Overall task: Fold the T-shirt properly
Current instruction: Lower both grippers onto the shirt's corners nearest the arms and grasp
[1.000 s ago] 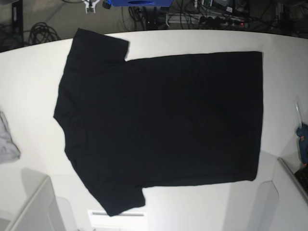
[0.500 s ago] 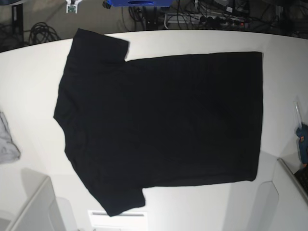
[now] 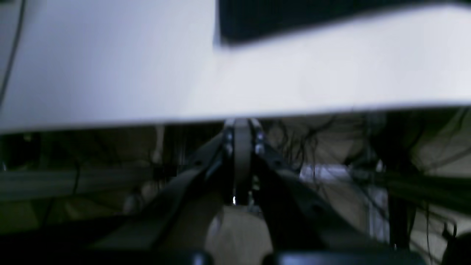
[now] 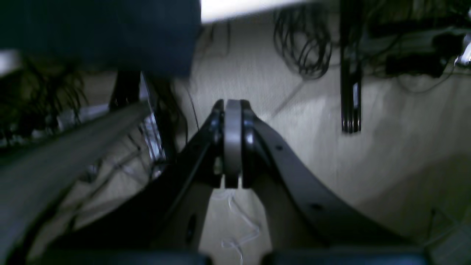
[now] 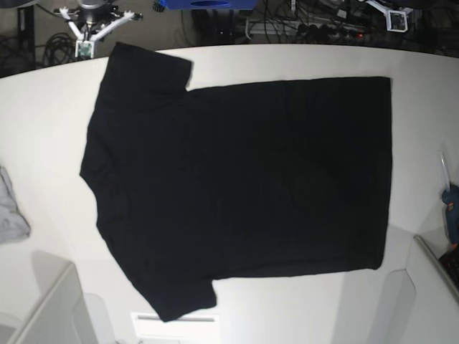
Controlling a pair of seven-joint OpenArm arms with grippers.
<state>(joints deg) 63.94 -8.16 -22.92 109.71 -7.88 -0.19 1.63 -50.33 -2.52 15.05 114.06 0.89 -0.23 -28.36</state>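
The black T-shirt lies spread flat on the white table, plain side up, collar to the left and hem to the right. My right arm shows beyond the far left edge, near the upper sleeve. My left arm shows beyond the far right edge. In the right wrist view the right gripper is shut and empty, off the table, with the shirt dark at the upper left. In the left wrist view the left gripper is shut and empty, just off the table edge, with a shirt corner at the top.
A small grey cloth lies at the left edge. A blue tool sits at the right edge. White bins stand at the front left and front right. Cables and a blue box lie beyond the far edge.
Both arms have come into the base view beyond the table's far edge, one at each top corner. The T-shirt has not moved.
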